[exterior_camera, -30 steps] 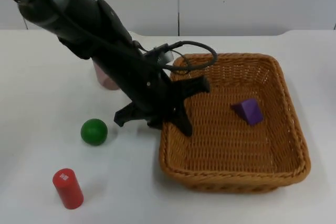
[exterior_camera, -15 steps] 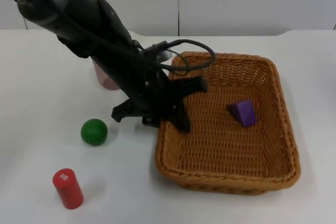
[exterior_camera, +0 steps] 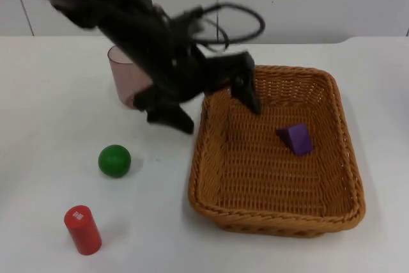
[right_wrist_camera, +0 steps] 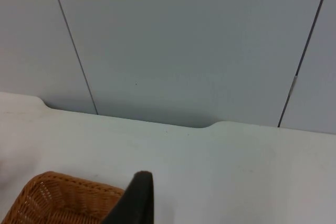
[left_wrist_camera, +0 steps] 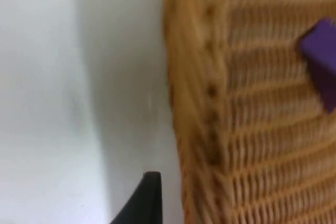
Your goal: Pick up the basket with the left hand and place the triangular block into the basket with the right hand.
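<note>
The woven wicker basket (exterior_camera: 198,183) rests on the white table, right of centre. A purple triangular block (exterior_camera: 295,139) lies inside it, toward the right half. My left gripper (exterior_camera: 211,103) hovers open above the basket's left rim, one finger outside the rim and the other over the inside, holding nothing. In the left wrist view the rim (left_wrist_camera: 197,103) runs past a black fingertip (left_wrist_camera: 143,203), with the purple block (left_wrist_camera: 321,56) beyond it. My right arm waits facing the partition wall; its fingertip (right_wrist_camera: 137,198) stands beside a basket corner (right_wrist_camera: 58,200), with nothing in it.
A green ball (exterior_camera: 114,160) and a red cylinder (exterior_camera: 82,229) stand on the table left of the basket. A pink translucent cup (exterior_camera: 123,81) sits behind the left arm. The grey partition wall (right_wrist_camera: 184,40) closes the table's far edge.
My left gripper has opened, let go of the basket's left rim and risen back toward the wall. The basket has shifted slightly left and come to rest.
</note>
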Controlling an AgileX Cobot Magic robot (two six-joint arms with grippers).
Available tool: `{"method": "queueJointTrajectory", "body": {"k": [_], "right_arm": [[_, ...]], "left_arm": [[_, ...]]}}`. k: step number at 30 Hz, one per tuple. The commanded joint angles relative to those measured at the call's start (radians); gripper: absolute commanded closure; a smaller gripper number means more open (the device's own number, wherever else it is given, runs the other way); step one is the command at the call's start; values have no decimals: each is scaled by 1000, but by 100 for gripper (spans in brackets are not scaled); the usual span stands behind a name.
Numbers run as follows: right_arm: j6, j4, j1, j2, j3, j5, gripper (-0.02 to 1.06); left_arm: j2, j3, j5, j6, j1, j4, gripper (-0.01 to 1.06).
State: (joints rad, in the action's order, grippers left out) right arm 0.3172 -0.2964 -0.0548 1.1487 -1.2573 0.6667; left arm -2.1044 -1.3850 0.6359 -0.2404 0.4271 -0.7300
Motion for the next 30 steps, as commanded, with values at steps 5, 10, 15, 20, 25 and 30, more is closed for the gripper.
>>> {"method": "queueJointTrajectory", "body": {"k": [5, 10, 15, 20, 25, 30], "right_arm": [[13, 5, -3, -9, 4, 2, 0], [13, 5, -3, -9, 35, -8, 0], [13, 3, -3, -9, 46, -15, 0], [13, 3, -3, -14, 43, -44, 0], [11, 2, -3, -24, 43, -151, 0], [-51, 5, -3, -34, 43, -188, 0]], "left_arm": [[133, -6, -5, 195, 1, 314, 0], [277, -6, 9, 338, 1, 633, 0], [426, -6, -12, 380, 1, 803, 0], [564, -6, -92, 414, 1, 942, 0], [718, -6, -278, 436, 1, 950, 0], [781, -19, -212, 450, -21, 966, 0]]}}
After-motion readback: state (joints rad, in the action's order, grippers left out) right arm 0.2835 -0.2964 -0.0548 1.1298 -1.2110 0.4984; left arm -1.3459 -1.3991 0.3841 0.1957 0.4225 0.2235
